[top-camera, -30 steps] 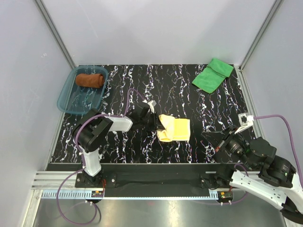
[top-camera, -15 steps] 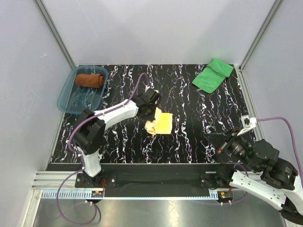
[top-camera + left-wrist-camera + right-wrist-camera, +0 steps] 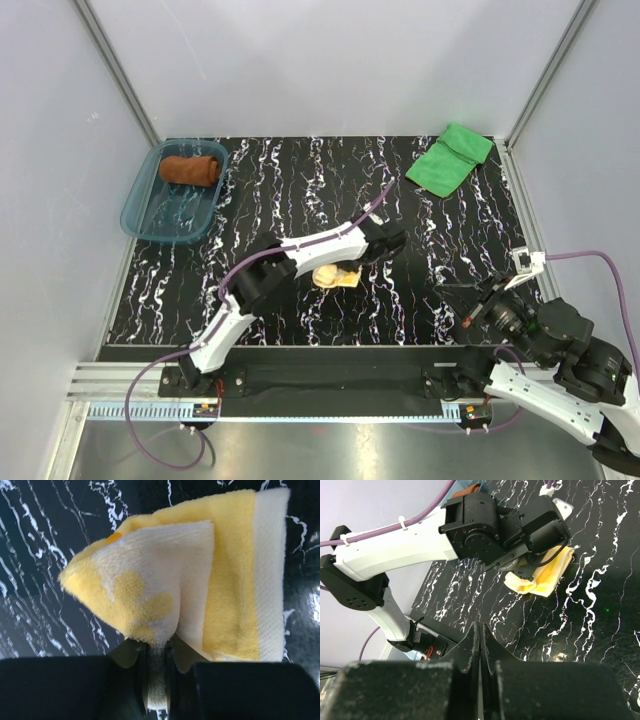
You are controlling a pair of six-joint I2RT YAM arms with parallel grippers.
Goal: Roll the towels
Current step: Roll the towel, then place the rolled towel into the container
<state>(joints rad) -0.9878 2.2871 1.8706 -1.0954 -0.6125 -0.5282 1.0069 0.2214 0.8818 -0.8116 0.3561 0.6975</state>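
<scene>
Pinching a bunched corner of the yellow towel [image 3: 335,276], the left fingers [image 3: 141,677] are clamped tight on the cloth at the bottom centre of the wrist view, with a folded flap standing up above them. The towel sits at the middle of the table [image 3: 270,180], half folded over on itself and not yet a roll by the look of it. To do this turn well, I'd say carry the pinched edge low and straight across the cloth, so the layers wind evenly instead of skewing. The far edge should stay flat on the table, or the whole piece may drag along. Let go only once the flap lies snug on the layer below.

The right fingers [image 3: 470,645] are pressed together on nothing, parked at the lower right of the overhead view, well apart from the work.

The towel itself is soft terry, yellow with a cream band along its right edge in the wrist view and paler rounded patches on the lifted fold.

The green towel [image 3: 450,158] lies loosely folded at the upper right, untouched, and the rust-brown towel [image 3: 190,169] rests rolled in the teal tray [image 3: 135,210] at the upper left
</scene>
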